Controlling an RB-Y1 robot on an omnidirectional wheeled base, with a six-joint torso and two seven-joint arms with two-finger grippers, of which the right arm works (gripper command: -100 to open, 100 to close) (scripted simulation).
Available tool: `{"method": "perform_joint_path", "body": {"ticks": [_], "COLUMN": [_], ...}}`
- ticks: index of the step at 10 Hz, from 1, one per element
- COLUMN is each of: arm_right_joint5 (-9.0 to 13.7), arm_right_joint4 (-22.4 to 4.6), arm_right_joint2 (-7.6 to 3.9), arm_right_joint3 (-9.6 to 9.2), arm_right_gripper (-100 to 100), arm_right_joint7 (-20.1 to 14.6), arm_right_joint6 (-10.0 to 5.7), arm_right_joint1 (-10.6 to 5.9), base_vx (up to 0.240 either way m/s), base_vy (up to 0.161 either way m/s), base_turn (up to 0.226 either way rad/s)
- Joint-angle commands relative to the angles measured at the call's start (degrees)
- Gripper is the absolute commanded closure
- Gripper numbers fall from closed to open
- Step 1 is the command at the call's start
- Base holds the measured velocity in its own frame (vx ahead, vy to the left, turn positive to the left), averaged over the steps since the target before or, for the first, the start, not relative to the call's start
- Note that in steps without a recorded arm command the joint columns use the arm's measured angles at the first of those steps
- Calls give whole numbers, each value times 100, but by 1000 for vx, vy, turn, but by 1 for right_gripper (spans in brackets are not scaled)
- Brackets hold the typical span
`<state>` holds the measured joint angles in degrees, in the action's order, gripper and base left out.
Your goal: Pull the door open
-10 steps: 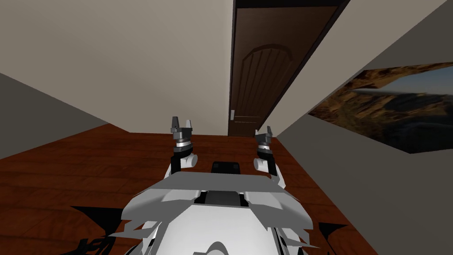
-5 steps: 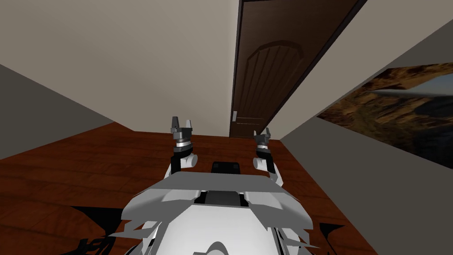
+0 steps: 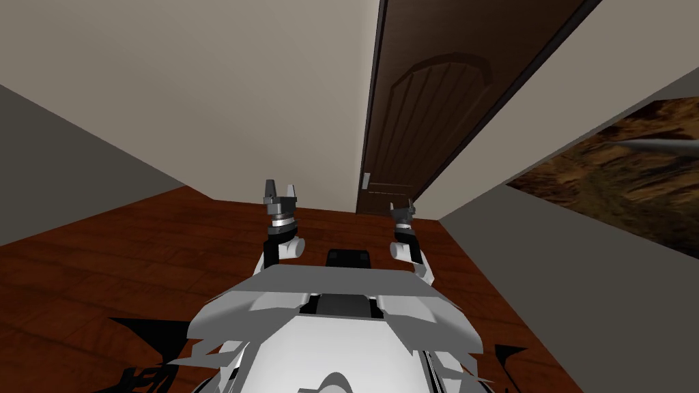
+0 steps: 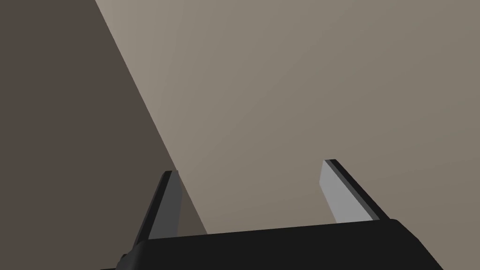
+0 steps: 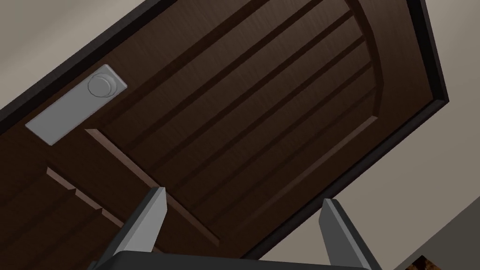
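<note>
Right tool (image 5: 243, 196) spread, empty — dark brown door (image 5: 262, 93) closed, ahead of it, well apart. Grey knob (image 5: 102, 86) near door's edge. Left tool (image 4: 248, 167) spread too — raised alongside.

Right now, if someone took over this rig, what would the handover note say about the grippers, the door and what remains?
Left gripper: open, empty, held up ahead of the chest.
Right gripper: open, empty, pointed at the door, well short of it.
Door: dark brown, looks shut in its frame, ahead and to the right. Its round grey knob sits on a grey plate near the door's left edge.
Done: nothing gripped yet.
Left: close in, grasp the knob, likely with the right gripper, and pull the door open.
</note>
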<state>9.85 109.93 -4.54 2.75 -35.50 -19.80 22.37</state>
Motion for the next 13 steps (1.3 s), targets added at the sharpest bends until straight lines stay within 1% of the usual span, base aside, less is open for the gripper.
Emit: {"method": "perform_joint_path", "body": {"ticks": [1,6,13], "arm_right_joint5": [76,320,645], "arm_right_joint4": [-159,-626,-1247], "arm_right_joint2": [-3,-27,-32], "arm_right_joint3": [7,54,116], "arm_right_gripper": [-100,-100,-100], "arm_right_joint7": [-239,-939,-1870], "arm_right_joint6": [9,67,143], "arm_right_joint1": [-59,-252,-508], "base_vx": [104,106,105], "base_vy": [16,16,12], "base_turn": [75,74,67]}}
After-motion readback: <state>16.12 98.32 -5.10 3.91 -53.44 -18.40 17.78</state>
